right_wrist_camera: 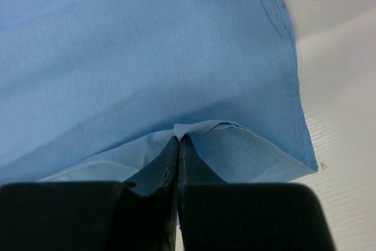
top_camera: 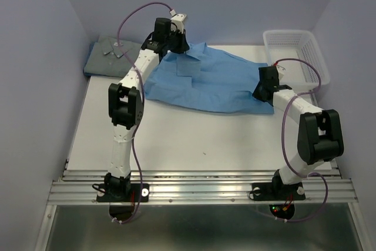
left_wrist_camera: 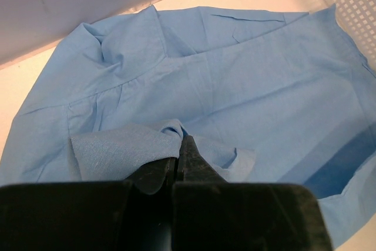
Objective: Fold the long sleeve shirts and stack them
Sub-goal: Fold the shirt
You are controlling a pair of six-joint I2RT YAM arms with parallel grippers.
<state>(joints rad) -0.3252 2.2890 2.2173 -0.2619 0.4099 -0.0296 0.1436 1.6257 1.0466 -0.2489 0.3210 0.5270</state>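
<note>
Left fingers [left_wrist_camera: 192, 166] and right fingers [right_wrist_camera: 167, 166] each pinch a fold of the sky-blue shirt [top_camera: 217, 83] (which lies between them).

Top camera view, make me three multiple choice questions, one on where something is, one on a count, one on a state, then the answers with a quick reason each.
1. Where does the folded grey-blue shirt lie?
A. draped over the right arm
B. at the near edge between the arm bases
C. at the far left corner of the table

2. How many shirts are in view?
A. one
B. two
C. three

3. How are the left gripper and right gripper?
A. both shut on the sky-blue shirt
B. one open, one shut
C. both open above the cloth

1 C: it sits far back on the left.
2 B: one folded, one spread mid-table.
3 A: each wrist view shows them clamped on blue cloth.
</note>
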